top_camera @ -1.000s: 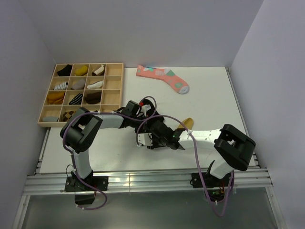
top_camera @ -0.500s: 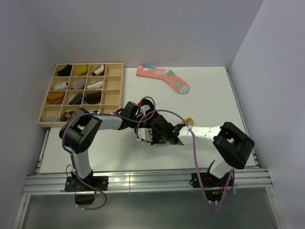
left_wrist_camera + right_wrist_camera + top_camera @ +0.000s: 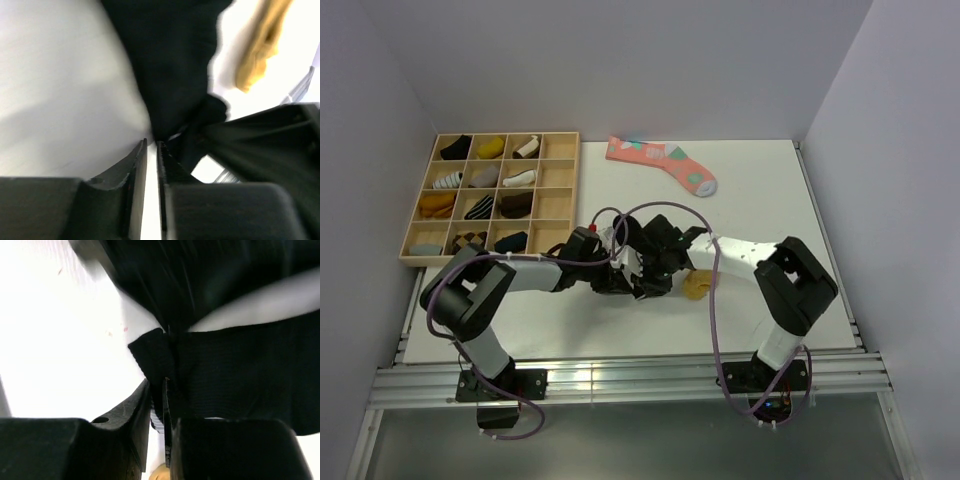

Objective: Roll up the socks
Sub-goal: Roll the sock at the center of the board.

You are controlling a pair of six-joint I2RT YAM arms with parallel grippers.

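Right claw [image 3: 156, 385] clamped on the black knit crew sock [image 3: 170, 65], mid white counter [image 3: 770, 200]. Left claw [image 3: 152, 145] nearly together at its edge, grip indiscernible. The sock's length runs away from both. The crumpled mustard-tan ankle sock [image 3: 697, 285] lies beside, nearer the right arm.

A lab bench: white booth walls [image 3: 620, 60], aluminium frame [image 3: 620, 381].

Left pincer [image 3: 151, 145] and right pincer [image 3: 156, 385] crowd black sock [image 3: 170, 65] mid-table; tray [image 3: 556, 176] blocks far left, pink sock [image 3: 655, 155] far edge.
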